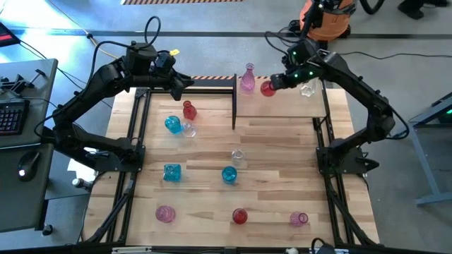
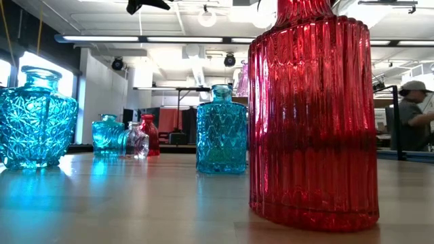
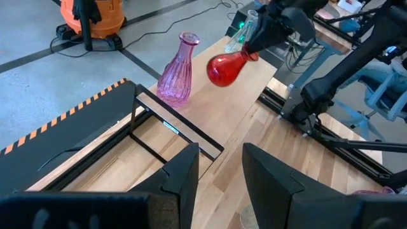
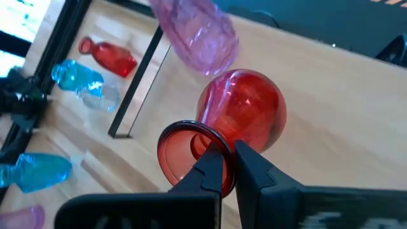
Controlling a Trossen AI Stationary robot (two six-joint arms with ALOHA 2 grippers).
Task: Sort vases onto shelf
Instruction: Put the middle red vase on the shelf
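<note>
Two dark robot arms reach over a planked wooden table (image 1: pixel 282 197) seen from above. At about one o'clock on the table lies the shelf (image 1: pixel 282 106), a pale wood board edged with black bars. The right gripper (image 4: pixel 227 166) hangs over the shelf, its fingers pinched on the flared rim of a round red vase (image 1: pixel 268 89), which is tilted with its mouth toward the gripper. Just beside it, toward nine o'clock, a tall-necked pink vase (image 1: pixel 247 79) stands upright on the shelf; a clear vase (image 1: pixel 306 89) sits on the three o'clock side, partly hidden by the arm. The left gripper (image 3: pixel 219 168) hovers near eleven o'clock, by the shelf's black end bar, its fingers partly apart and holding nothing. Nine more vases are scattered across the table: red ones (image 1: pixel 189 110), blue ones, clear ones and pink ones. Beyond the table, a person (image 2: pixel 407 115) shows at three o'clock in the low view.
</note>
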